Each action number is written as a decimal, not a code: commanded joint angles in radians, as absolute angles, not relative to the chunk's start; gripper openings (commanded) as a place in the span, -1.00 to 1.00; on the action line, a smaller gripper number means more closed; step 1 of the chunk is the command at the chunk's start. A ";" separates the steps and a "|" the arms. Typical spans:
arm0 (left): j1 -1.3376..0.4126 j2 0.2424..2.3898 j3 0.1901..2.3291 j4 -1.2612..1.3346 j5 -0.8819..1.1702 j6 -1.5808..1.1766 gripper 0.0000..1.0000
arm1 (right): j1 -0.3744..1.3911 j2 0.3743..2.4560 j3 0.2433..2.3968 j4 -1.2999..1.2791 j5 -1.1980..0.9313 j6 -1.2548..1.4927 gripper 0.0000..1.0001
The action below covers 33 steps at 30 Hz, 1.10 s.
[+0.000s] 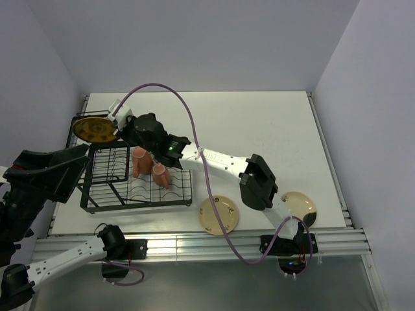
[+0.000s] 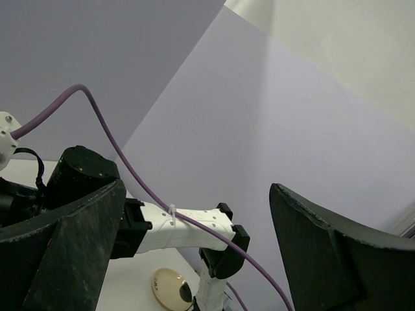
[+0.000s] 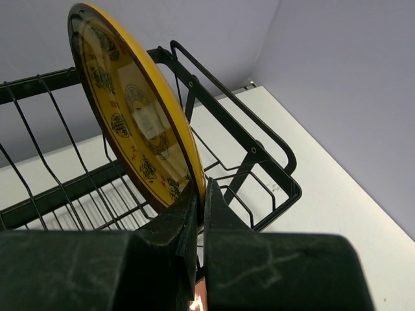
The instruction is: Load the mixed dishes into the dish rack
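Observation:
The black wire dish rack (image 1: 107, 188) stands at the table's left. Two pinkish-orange mugs (image 1: 139, 161) (image 1: 161, 175) lie in its right part. My right gripper (image 1: 118, 131) is shut on the rim of the mustard-yellow patterned plate (image 1: 94, 129) and holds it on edge over the rack's far left corner. In the right wrist view the gripper (image 3: 201, 201) pinches the plate (image 3: 130, 110) above the rack wires (image 3: 259, 152). My left gripper (image 1: 52, 170) is open and empty, raised left of the rack. The small dark bowl is not clearly visible.
One cream plate (image 1: 218, 214) lies at the near table edge right of the rack. A second cream plate (image 1: 295, 204) lies by the right arm's base with a dark patch on it; it also shows in the left wrist view (image 2: 170, 288). A purple cable (image 1: 194, 129) arcs over the rack.

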State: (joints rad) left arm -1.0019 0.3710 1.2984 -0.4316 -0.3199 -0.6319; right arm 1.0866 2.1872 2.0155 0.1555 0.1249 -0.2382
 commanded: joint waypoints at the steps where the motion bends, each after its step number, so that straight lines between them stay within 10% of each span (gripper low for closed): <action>1: -1.003 0.376 1.310 -0.420 -0.322 -0.621 0.99 | 1.040 2.152 1.996 0.117 0.164 -0.281 -1.00; 5: -1.003 0.376 1.312 -0.423 -0.321 -0.623 0.98 | 1.042 2.166 2.019 0.104 0.158 -0.278 -0.92; 15: -1.003 0.374 1.312 -0.433 -0.322 -0.621 0.98 | 1.045 2.180 2.048 0.106 0.156 -0.250 0.09; 33: -1.003 0.368 1.299 -0.434 -0.318 -0.624 0.98 | 1.054 2.069 2.008 0.158 0.101 -0.252 0.43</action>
State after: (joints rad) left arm -1.0019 0.3710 1.2980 -0.4358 -0.3195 -0.6319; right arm 1.0599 2.1616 2.0026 0.1261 0.1184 -0.2470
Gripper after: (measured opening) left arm 0.992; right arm 0.700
